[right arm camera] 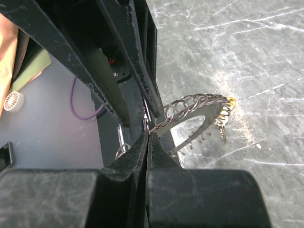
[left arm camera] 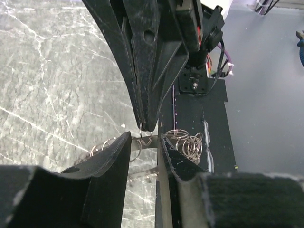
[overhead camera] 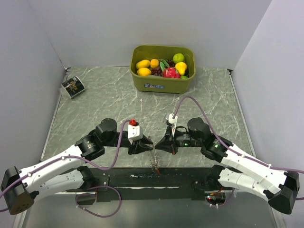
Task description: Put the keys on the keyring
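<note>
Gently: right gripper (right arm camera: 148, 135) clamps the keyring (right arm camera: 190, 102) by the near edge; left gripper's (left arm camera: 145, 137) hold unclear; I'd pull it taut.

Tabletop (overhead camera: 95, 109): grey marble-pattern surface with white veining, carrying a green bin (overhead camera: 162, 83) at centre of its far edge.
Back wall (overhead camera: 152, 23): plain, pale, directly behind the bin.
Left wall (overhead camera: 23, 71), right wall (overhead camera: 275, 71): same finish, flanking the bin.
Light: soft, even.
</note>
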Robot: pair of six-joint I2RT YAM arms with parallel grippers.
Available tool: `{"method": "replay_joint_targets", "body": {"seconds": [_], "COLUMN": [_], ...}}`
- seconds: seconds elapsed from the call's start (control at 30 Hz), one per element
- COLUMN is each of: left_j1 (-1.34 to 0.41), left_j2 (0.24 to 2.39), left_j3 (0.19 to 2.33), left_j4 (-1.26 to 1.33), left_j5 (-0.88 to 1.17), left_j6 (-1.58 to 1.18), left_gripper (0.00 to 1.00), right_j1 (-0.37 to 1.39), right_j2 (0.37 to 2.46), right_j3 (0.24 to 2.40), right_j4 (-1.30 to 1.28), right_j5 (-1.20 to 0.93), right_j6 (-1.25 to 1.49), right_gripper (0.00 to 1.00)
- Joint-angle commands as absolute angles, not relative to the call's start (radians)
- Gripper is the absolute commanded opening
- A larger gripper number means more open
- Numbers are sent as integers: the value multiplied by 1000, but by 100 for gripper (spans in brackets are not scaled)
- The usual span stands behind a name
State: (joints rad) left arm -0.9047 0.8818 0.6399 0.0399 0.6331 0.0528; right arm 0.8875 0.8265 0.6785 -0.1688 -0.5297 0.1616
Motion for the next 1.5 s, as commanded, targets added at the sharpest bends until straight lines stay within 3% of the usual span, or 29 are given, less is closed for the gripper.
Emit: {"method": "replay_joint_targets", "body": {"seconds": [0.0,0.13,0.43,0.7,0.77,0.93,1.03,1.2,1.23,1.27,1.33,1.47], "left_j1": [-908,-908,-908,-908,-908,-908,-908,-907,-907,-907,-907,-908], "left_j2": [896,907,934,923,923,936,940,937,930,925,905,862], "left_j3": [675,663,667,660,660,664,666,649,643,635,609,546], "left_j4": [28,54,80,94,91,89,89,116,126,138,190,299], "left_j5": [653,667,690,689,695,701,707,700,686,683,663,608], "left_j6": [77,72,69,63,67,69,75,65,60,54,25,-46], "left_gripper": [35,35,24,27,15,17,3,1,1,1,1,1], "right_j1": [885,885,885,885,885,887,885,885,885,884,887,885], "right_j2": [798,802,808,822,825,841,841,805,795,782,743,692], "right_j3": [736,738,732,733,726,733,736,723,713,706,678,652], "right_j4": [-100,-100,-90,-87,-71,-77,-84,-71,-58,-49,-11,27], "right_j5": [-549,-560,-566,-577,-581,-588,-583,-542,-532,-528,-494,-462], "right_j6": [150,147,153,149,152,146,147,160,164,181,196,233], "right_gripper": [0,0,0,0,0,0,0,0,3,22,49,78]}}
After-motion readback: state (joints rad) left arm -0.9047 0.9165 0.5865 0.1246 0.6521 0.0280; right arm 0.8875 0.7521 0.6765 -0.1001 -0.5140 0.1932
